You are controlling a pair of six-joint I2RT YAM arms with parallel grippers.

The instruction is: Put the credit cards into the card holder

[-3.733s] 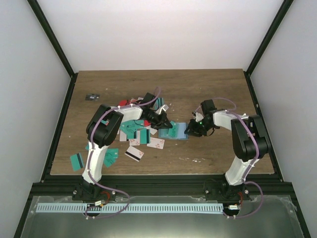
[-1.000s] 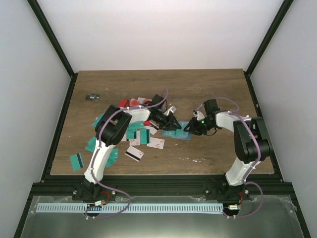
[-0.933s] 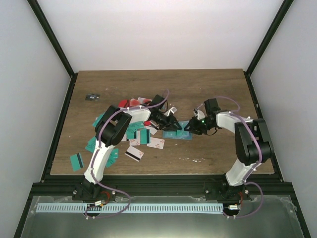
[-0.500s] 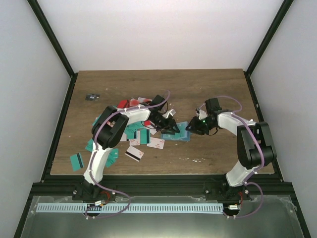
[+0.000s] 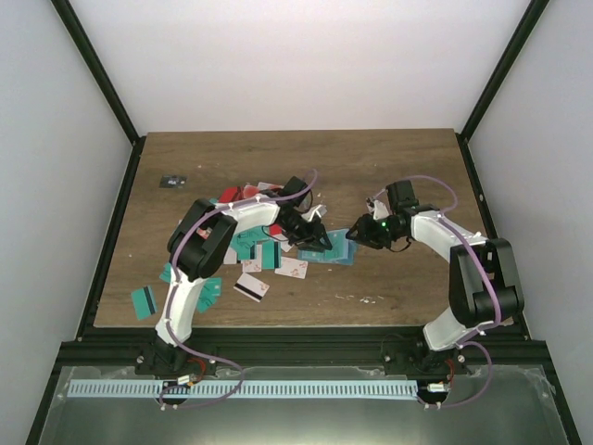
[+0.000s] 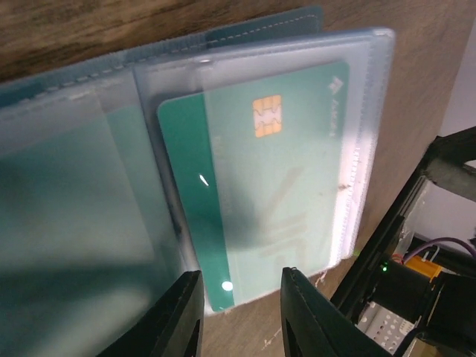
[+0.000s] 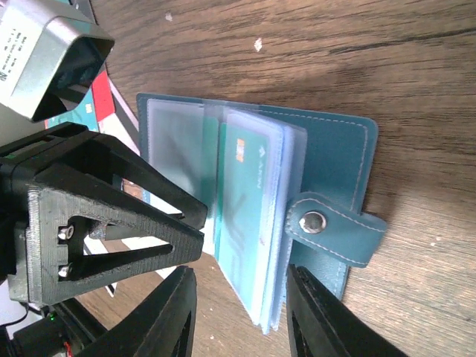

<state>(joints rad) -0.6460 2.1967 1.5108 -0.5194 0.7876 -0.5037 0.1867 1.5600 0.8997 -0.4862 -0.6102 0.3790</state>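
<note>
Holder (image 7: 327,149): we found it lying open on the table (image 7: 372,44), frame centre.
Card (image 6: 260,193): teal, tucked in the holder's clear sleeve (image 6: 357,149).
Left pincer (image 6: 238,320): apart, at the card's lower edge.
Right pincer (image 7: 239,320): apart, bottom centre.

Card holder (image 7: 335,149) was blue-teal, pale stitching, frosted clear pockets. Card (image 6: 275,186) inside was green, gold chip. Table (image 5: 389,167) was brown woodgrain.

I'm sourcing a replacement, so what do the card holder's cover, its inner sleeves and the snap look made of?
The card holder's cover looks like teal leather or faux leather: matte, with a stitched border. The inner sleeves look like frosted soft plastic; a teal card shows through. The snap looks like metal: silver and shiny.
</note>
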